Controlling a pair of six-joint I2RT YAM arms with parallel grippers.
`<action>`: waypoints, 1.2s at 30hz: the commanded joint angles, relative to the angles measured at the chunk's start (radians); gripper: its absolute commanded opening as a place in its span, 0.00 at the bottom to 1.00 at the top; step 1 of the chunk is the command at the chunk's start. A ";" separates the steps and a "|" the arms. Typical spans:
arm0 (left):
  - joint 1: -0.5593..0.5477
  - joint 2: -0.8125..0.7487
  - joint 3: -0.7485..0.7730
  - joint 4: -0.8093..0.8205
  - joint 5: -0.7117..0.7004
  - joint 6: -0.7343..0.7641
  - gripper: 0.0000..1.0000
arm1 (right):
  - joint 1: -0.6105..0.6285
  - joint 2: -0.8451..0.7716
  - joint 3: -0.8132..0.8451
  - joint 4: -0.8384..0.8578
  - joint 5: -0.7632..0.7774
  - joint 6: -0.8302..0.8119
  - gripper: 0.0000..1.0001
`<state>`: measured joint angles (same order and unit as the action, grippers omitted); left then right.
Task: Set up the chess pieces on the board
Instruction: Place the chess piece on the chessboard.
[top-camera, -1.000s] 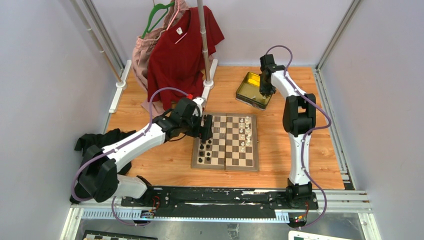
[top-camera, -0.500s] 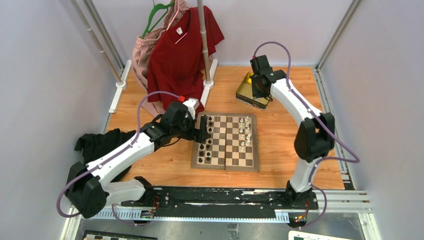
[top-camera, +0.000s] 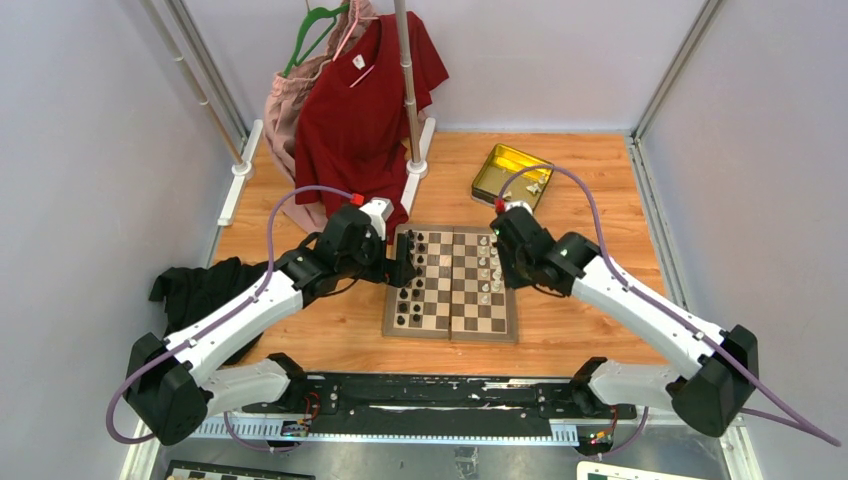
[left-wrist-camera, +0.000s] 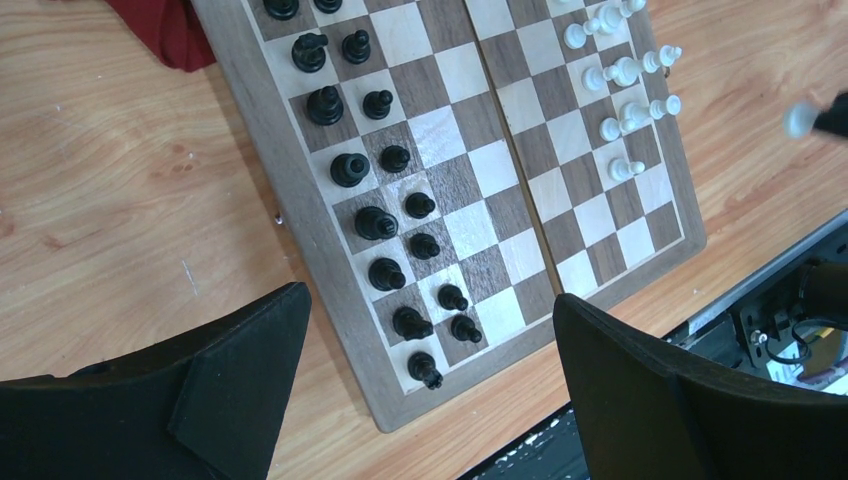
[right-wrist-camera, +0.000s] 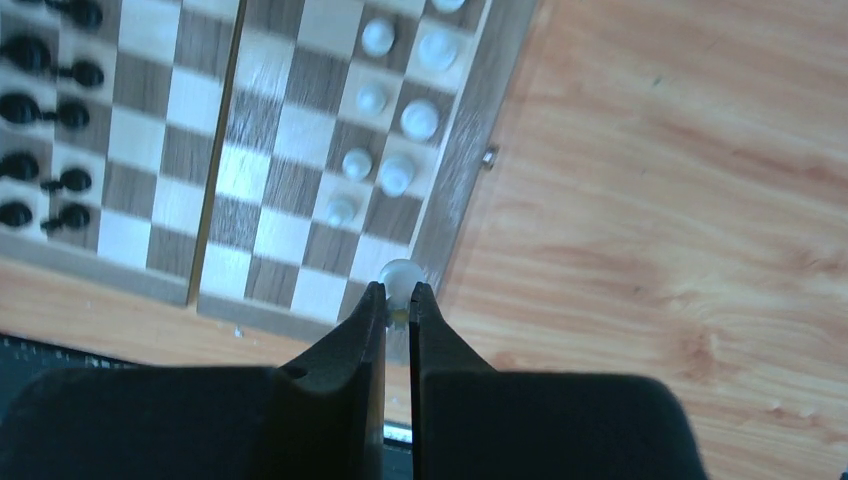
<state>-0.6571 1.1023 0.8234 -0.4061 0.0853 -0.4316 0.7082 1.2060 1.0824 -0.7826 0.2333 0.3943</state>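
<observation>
One white piece (right-wrist-camera: 400, 272), in right claw (right-wrist-camera: 398, 298)

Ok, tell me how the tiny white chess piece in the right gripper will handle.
Likely very light: the tiny white chess piece is barely wider than the tips of the right gripper pinching it. Its rounded head looks smooth, so it may slip or twist. Slender like the standing white pieces, it could tip if released tilted on the wooden chessboard.

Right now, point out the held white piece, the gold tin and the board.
white piece (right-wrist-camera: 400, 274): right wrist view, its head.
gold tin (top-camera: 500, 158): top view, bare floor.
board (top-camera: 420, 336): top view, near border.
</observation>
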 joint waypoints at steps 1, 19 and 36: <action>-0.006 -0.018 -0.007 0.015 -0.004 -0.023 0.97 | 0.116 -0.066 -0.096 -0.065 0.033 0.135 0.00; -0.028 -0.089 -0.050 -0.001 -0.065 -0.071 0.98 | 0.258 -0.007 -0.251 0.029 0.052 0.209 0.00; -0.038 -0.080 -0.054 0.012 -0.079 -0.082 0.97 | 0.258 0.046 -0.313 0.144 0.057 0.180 0.00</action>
<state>-0.6846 1.0264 0.7776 -0.4076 0.0216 -0.5079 0.9539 1.2457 0.7860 -0.6506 0.2630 0.5800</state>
